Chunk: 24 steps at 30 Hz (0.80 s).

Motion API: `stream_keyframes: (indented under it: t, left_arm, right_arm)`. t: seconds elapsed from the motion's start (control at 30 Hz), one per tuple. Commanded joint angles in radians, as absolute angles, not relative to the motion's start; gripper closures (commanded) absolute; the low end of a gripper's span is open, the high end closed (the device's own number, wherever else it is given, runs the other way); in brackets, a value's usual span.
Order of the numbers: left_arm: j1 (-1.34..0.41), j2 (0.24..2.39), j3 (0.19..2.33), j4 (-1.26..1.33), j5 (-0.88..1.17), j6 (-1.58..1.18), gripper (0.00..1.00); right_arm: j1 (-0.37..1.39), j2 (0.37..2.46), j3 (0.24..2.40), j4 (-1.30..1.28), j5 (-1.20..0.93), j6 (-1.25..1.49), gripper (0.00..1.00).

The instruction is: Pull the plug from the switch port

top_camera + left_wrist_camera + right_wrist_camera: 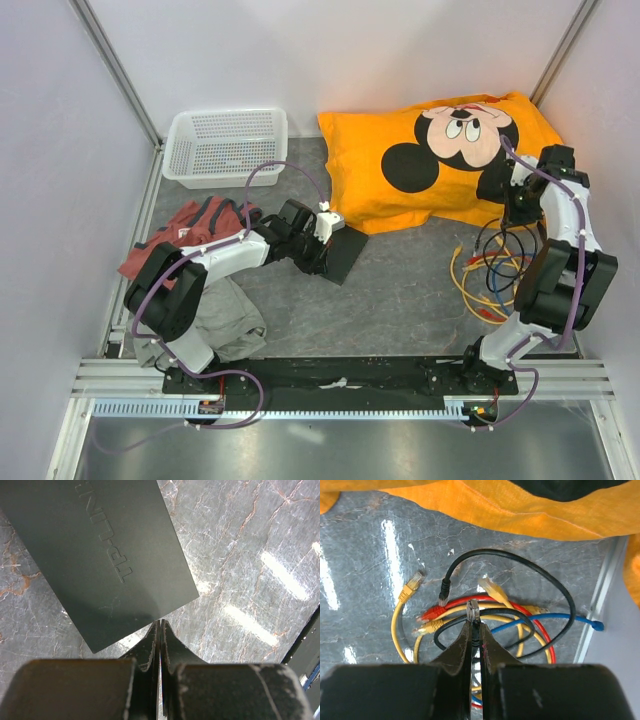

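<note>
The switch [346, 256] is a flat matte black box lying on the grey table; the left wrist view shows its plain top with raised lettering [100, 555]. No cable is attached to it on the sides in view. My left gripper [318, 248] is shut and empty, its tips [160, 625] at the switch's near edge. My right gripper [502, 205] is far right, raised above a cable pile. It is shut [474, 626] on a black cable just behind its clear plug [472, 611], which sticks out past the fingertips.
Loose yellow, red, blue and black cables [490, 275] lie in a pile under the right gripper, also seen in the right wrist view [485, 630]. An orange pillow [440, 160] lies at the back, a white basket [225, 145] back left, and clothes [195, 230] at the left.
</note>
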<state>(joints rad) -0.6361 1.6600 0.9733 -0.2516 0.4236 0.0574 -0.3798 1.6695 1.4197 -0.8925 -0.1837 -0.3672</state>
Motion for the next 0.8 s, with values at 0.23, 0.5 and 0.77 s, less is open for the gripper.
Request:
stream_keyframes:
  t: [0.23,0.5,0.77]
  left_arm:
    - [-0.638,1.628,0.965,-0.230,0.414,0.083,0.98]
    - [-0.638,1.643,0.986,-0.235,0.419,0.080,0.98]
    - [-0.582,1.597,1.057,-0.290,0.370,0.092,0.98]
  right_arm:
    - [-0.353,1.588,1.240,-0.727,-0.077,-0.356,1.00]
    - [-0.347,1.591,1.226,-0.752,-0.132,-0.336,0.80]
    - [-0.162,1.445,1.289,-0.763,-0.367,-0.354,0.38]
